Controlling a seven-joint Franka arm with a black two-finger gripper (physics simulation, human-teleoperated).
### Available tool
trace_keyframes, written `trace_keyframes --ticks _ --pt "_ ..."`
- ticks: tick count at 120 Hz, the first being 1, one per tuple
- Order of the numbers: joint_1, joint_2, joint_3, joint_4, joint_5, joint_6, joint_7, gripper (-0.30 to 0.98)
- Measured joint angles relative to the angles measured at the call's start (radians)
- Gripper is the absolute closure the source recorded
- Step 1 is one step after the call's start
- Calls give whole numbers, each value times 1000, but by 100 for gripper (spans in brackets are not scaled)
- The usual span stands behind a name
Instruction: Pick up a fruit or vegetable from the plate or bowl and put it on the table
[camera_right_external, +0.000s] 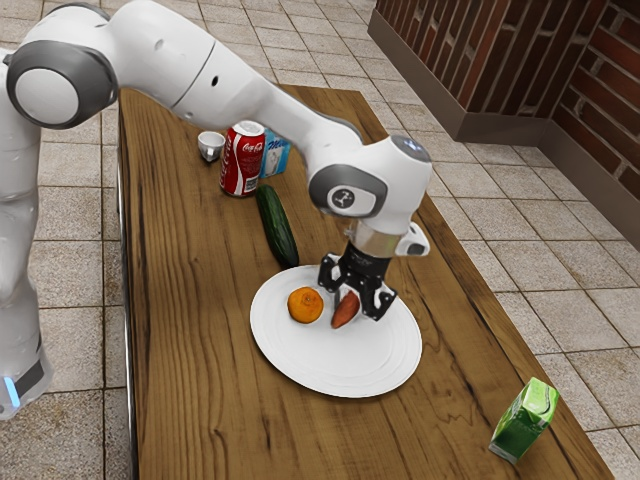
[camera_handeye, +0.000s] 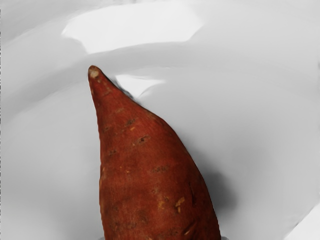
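Hovering over the plate (camera_right_external: 290, 366), one black gripper (camera_right_external: 352, 300), its grip state impossible to tell. One sweet potato (camera_right_external: 344, 312), red-brown, on the plate at the gripper; one orange (camera_right_external: 305, 305), same plate, near the sweet potato.

Brown wood-grained table (camera_right_external: 190, 350), pale square floor tiles (camera_right_external: 490, 215), reddish brick walls (camera_right_external: 610, 90), grey-brown baseboard (camera_right_external: 490, 125) below

Probably a kitchen or dining room: a brown wood-grained table (camera_right_external: 200, 400) bears a round white plate (camera_right_external: 350, 378) and a red cola can (camera_right_external: 240, 170), pale square floor tiles (camera_right_external: 75, 180) surround the table, and reddish-brown brick walls (camera_right_external: 608, 95) rise beyond it.
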Motion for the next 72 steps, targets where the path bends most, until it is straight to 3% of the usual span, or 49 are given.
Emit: trace_keyframes --ticks 22,40,59,72 --pt "-1 -4 -1 19 23 -5 -2 50" --pt "-4 -15 14 152 80 -82 26 52" --pt "-25 -72 179 218 121 -199 120 52" --pt "35 -78 253 221 138 -249 198 54"
